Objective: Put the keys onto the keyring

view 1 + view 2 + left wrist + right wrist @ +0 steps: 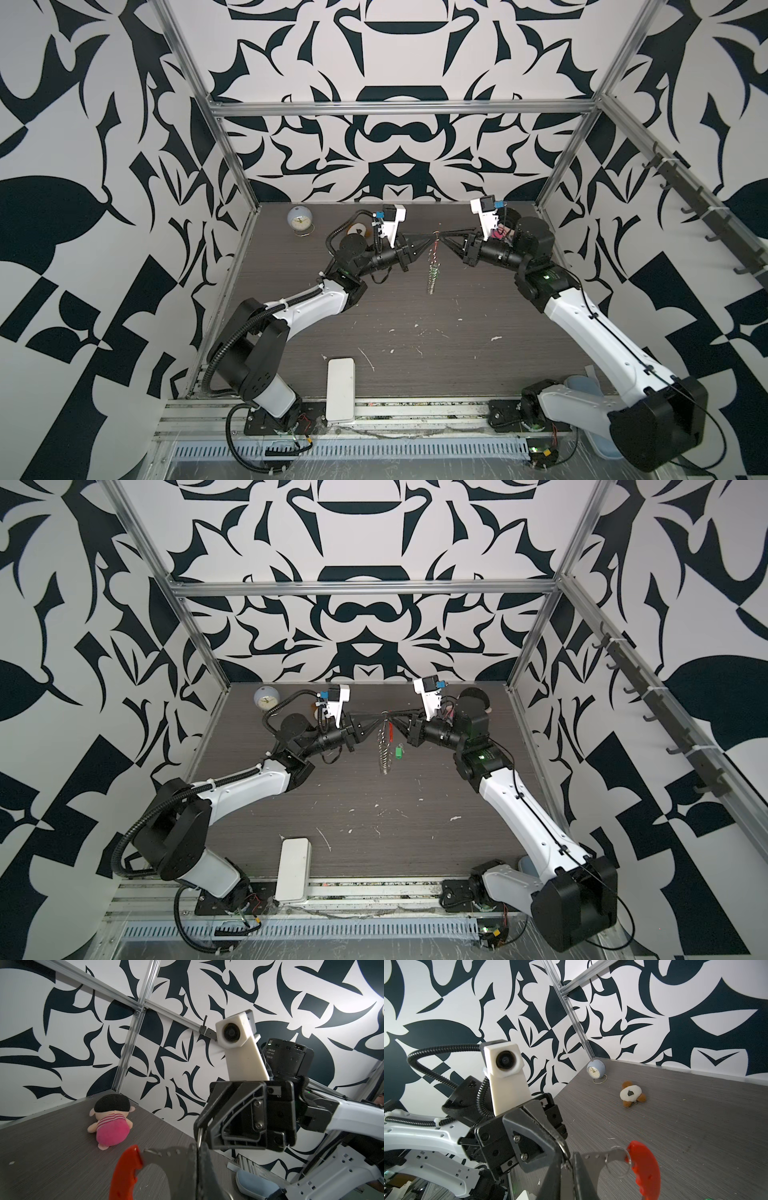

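Note:
The keyring hangs in the air over the back middle of the table, held between both grippers. Its chain of silver rings dangles down, and its red bar sits near the top. My left gripper is shut on the keyring's flat metal piece. My right gripper meets it tip to tip, its fingers pinched onto a thin wire ring with only a slit between them. The green key appears to lie on the table just right of the chain, apart from it.
A small round clock stands at the back left. A white-and-brown plush lies near it. A pink doll lies at the back right behind the right arm. A white case lies at the front edge, and a pale blue object at the front right.

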### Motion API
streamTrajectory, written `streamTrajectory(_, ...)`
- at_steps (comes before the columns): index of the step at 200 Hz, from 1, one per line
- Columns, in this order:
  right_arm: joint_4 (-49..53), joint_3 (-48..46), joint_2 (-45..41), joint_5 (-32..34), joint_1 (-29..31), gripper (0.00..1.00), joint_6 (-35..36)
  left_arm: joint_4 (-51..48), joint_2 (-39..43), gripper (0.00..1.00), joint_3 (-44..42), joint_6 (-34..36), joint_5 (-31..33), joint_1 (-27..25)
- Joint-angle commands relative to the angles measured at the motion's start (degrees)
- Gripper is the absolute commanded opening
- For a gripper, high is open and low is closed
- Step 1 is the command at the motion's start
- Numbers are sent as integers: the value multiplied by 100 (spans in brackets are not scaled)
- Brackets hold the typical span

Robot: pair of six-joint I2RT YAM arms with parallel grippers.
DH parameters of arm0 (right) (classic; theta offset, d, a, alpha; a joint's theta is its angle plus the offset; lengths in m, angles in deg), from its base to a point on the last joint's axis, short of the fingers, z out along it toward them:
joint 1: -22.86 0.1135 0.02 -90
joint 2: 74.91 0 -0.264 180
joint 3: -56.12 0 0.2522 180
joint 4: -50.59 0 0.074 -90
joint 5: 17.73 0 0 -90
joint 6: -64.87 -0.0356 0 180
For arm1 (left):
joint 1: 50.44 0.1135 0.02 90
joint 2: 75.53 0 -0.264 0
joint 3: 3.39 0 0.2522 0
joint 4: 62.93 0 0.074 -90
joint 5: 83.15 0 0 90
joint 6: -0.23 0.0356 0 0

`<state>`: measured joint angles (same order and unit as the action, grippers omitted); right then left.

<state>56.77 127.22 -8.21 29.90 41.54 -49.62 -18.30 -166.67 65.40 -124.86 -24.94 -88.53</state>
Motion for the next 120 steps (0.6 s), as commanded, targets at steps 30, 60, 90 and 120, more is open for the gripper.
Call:
streamTrajectory(30, -346, 4, -131, -114, 54, 17, -40, 1096, -222, 0, 169, -739, 14, 153)
streamTrajectory(60, -370, 23, -100, -116, 51, 25, -41, 1192, -259, 0, 170, -817, -12, 152)
streamTrajectory(90, -420, 92, -28, -130, 53, 27, -79, 1166, -260, 0, 184, -815, -47, 156)
streamTrajectory(120, -561, 118, 78, -191, 59, 27, -173, 1131, -253, 0, 189, -797, -76, 160)
